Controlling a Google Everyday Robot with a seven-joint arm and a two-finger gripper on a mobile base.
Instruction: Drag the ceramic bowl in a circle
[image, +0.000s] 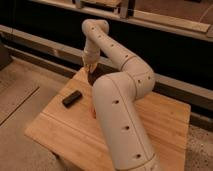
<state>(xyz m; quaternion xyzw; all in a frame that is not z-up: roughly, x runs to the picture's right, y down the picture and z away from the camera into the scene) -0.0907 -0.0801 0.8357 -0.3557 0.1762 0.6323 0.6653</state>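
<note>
While the pincer (90, 66) hangs right over the ceramic bowl (96, 77) at desk's (60, 131) far edge, grip can't be told; drag slow w/ steady contact, avoiding black block (72, 98).
</note>
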